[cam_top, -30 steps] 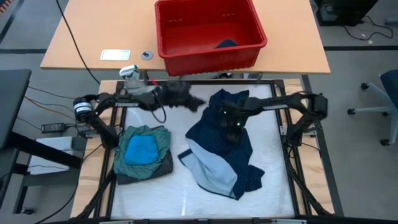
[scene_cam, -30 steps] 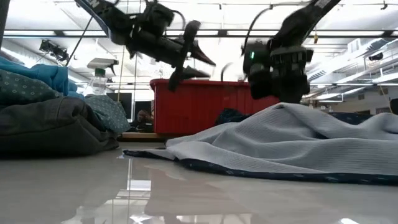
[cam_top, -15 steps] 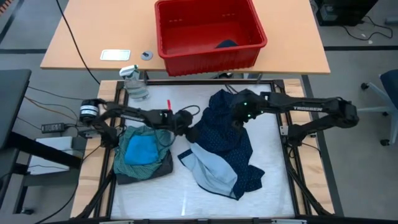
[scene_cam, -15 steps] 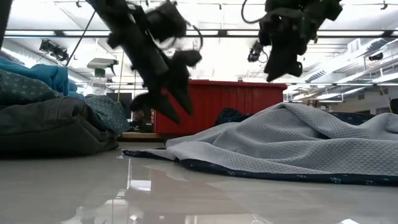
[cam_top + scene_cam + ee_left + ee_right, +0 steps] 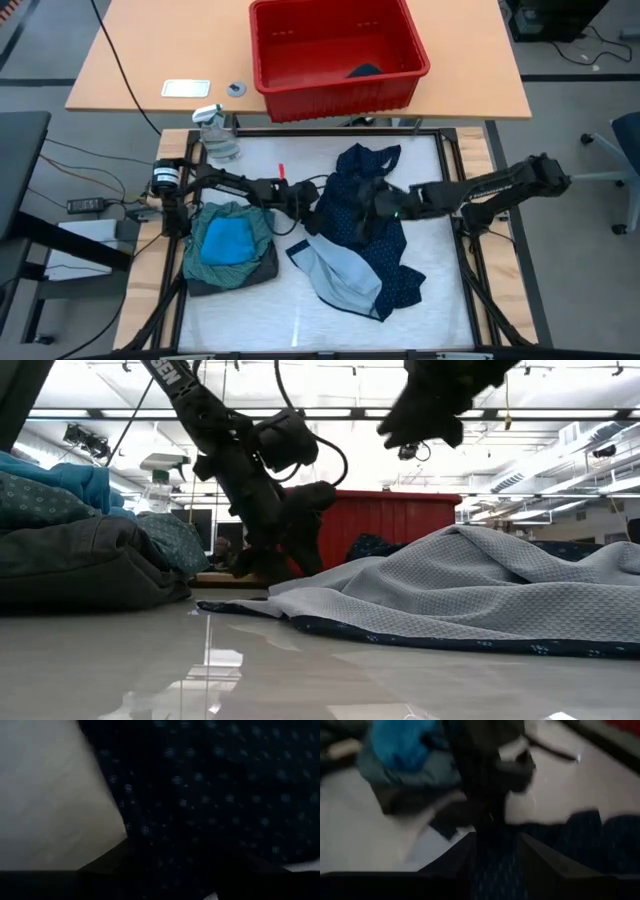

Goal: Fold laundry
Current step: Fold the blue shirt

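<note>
Now I am bringing my left gripper (image 5: 300, 203) down at the near-left edge of the crumpled navy dotted cloth garment (image 5: 375, 235), which is lying across the middle of the white table (image 5: 440, 300) with its pale inner face turned up. My right gripper (image 5: 372, 212) is hovering over the same garment's middle. Both sets of fingers are parted. Beside me, the folded stack of teal-green shirt (image 5: 258, 222), grey piece (image 5: 262, 270) and small bright blue piece (image 5: 226, 240) is sitting close. I am risking catching only one layer, or dragging that stack askew with my arm.
</note>
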Robot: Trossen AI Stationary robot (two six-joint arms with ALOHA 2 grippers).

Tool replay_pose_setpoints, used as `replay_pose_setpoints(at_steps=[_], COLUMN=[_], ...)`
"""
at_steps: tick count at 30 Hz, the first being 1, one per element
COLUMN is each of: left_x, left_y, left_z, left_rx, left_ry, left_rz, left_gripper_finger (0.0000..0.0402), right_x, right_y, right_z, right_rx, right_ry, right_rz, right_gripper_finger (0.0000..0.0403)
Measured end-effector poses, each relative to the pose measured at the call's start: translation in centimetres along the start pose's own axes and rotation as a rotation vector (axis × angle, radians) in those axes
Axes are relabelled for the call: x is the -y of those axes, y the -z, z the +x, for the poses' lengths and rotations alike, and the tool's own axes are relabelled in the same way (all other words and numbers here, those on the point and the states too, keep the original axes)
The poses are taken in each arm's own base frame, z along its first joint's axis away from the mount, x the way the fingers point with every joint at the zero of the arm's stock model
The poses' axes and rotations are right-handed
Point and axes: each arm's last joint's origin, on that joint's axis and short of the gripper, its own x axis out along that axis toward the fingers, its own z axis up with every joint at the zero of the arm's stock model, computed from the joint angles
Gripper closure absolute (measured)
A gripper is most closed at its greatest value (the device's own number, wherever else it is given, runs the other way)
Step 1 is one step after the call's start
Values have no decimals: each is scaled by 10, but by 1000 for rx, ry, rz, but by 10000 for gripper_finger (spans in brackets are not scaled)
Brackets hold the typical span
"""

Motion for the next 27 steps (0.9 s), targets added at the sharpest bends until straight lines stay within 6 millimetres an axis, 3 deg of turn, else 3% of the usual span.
replay_pose_setpoints(at_steps=[3, 9, 12, 16, 20, 23, 25, 27], left_x=[0, -1, -2, -1, 4, 24, 34, 43], left_y=[3, 4, 6, 7, 5, -4, 0, 7], left_z=[3, 4, 5, 5, -25, -70, -95, -103], left_rx=[-13, -26, -32, -17, -19, 87, 115, 133], left_ry=[-4, -13, -19, -33, -28, 26, 62, 75], left_rz=[41, 54, 56, 43, 9, 26, 39, 33], left_gripper_finger=[221, 308, 375, 395, 398, 399, 400, 400], right_x=[-5, 12, 20, 34, 33, 25, 26, 34], right_y=[19, 41, 42, 57, 79, 84, 70, 44], right_z=[1, -9, -8, -1, 5, 3, -1, -1], right_rx=[-101, -197, -257, -423, -528, -474, -341, -182], right_ry=[92, 395, 413, 347, 124, -32, -81, -99], right_rz=[71, 249, 250, 258, 338, 405, 402, 328], right_gripper_finger=[262, 295, 307, 318, 328, 331, 331, 325])
